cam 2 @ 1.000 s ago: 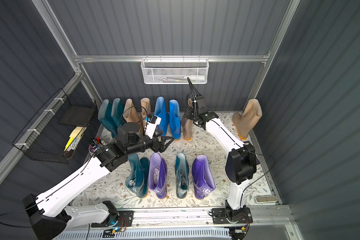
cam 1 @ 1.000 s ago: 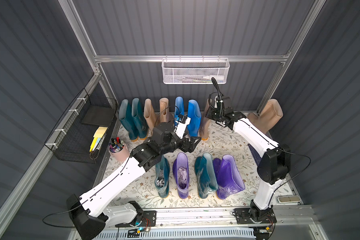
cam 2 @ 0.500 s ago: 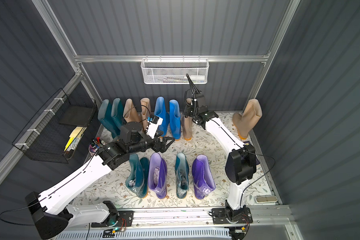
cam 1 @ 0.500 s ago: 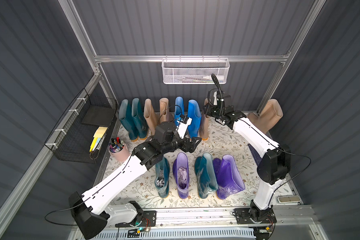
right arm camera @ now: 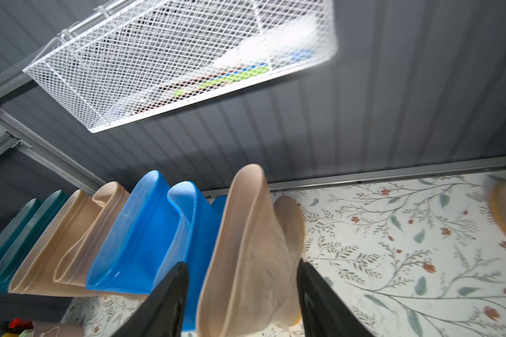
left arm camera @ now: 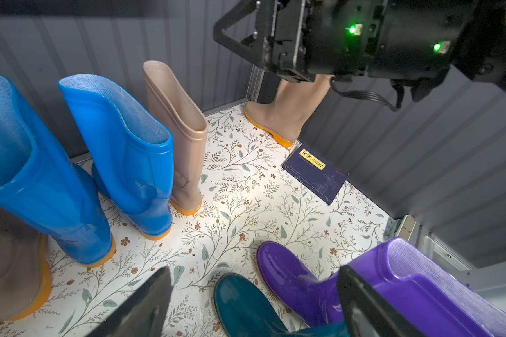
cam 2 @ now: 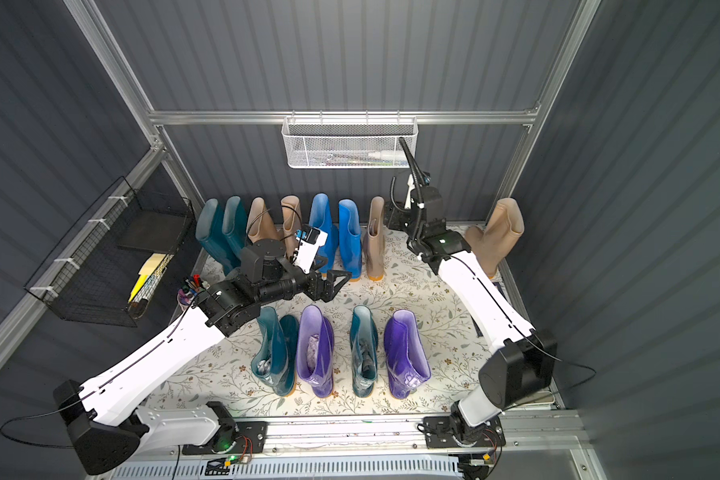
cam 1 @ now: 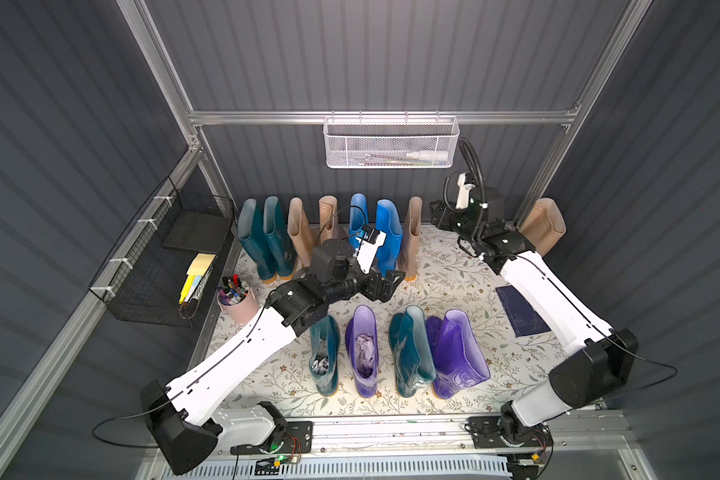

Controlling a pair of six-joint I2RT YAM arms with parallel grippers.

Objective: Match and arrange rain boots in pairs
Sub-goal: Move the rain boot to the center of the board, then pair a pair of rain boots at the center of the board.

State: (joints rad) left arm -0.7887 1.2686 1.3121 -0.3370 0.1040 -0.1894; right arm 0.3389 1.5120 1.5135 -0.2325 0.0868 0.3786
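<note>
Beige boot [right arm camera: 246, 248] looks light, slippery and floppy in the shaft; I would pinch its top rim. My right tool [right arm camera: 241, 264] stands apart beside it, and my left tool [left arm camera: 253, 270] is apart and empty.

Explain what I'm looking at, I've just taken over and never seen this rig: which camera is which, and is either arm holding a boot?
Two white robot arms reach over a flowered mat, each ending in a two-fingered pincer. The two wide pictures come from one overhead camera head; the two close ones come from cameras on the wrists. Seven rain boots line the back wall: two teal, two beige, two blue, then a single beige boot. Four more stand in front, teal and purple alternating, and a corner beige boot stands apart. The left pincer is open and empty. The right pincer is open, beside the single beige boot's top and not holding it.
</note>
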